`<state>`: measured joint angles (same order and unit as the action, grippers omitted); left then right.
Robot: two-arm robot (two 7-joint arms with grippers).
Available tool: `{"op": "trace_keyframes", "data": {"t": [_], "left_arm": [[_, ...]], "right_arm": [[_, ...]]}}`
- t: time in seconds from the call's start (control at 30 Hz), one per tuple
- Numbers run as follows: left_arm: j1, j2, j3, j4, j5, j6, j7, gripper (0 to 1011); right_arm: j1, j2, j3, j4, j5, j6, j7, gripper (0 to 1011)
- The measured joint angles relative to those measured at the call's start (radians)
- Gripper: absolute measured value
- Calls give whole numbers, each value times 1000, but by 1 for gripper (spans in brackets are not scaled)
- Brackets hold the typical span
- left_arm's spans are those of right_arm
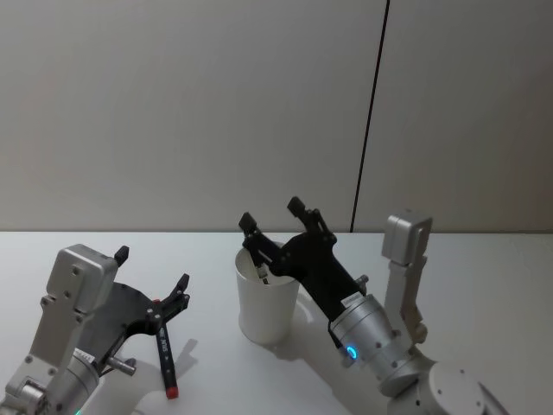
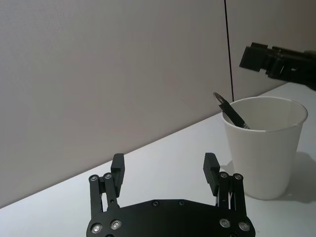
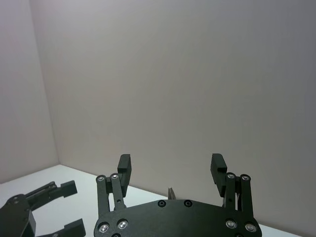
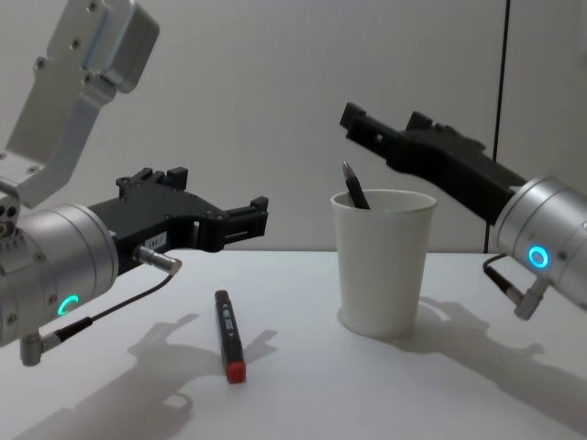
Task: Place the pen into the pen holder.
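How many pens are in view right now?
2. One black pen leans inside the white cup, top above the rim; one red-tipped pen lies on the table near the left gripper. The cup could hide more.

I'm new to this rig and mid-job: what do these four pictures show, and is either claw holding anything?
This is a robot with two arms, each ending in a two-fingered gripper. One picture looks down from its head and one looks across the table from its chest. The other two come from the wrists, each looking past that arm's own fingers. The left gripper hangs open and empty over the white table, near a black marker with a red end lying flat. The right gripper is open and empty too, just above the white paper cup, which is the pen holder. A dark pen stands inside the cup, leaning on its rim.
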<state>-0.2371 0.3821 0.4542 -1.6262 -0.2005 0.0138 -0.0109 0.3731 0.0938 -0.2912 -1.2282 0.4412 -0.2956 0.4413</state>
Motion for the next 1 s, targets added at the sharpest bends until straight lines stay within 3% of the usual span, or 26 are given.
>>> {"op": "trace_keyframes", "data": {"t": [0.3,0.6,1.0], "left_arm": [[0,0,0,0,0,0,0,1003],[0,0,0,0,0,0,0,1003],[0,0,0,0,0,0,0,1003]], "right_arm": [[-31,15,24,-93,31,62,-38,1001],[-83,31,59,-212,63,151,-120,1001],[-115,51,64,-252,52,178,-153,1001]]}}
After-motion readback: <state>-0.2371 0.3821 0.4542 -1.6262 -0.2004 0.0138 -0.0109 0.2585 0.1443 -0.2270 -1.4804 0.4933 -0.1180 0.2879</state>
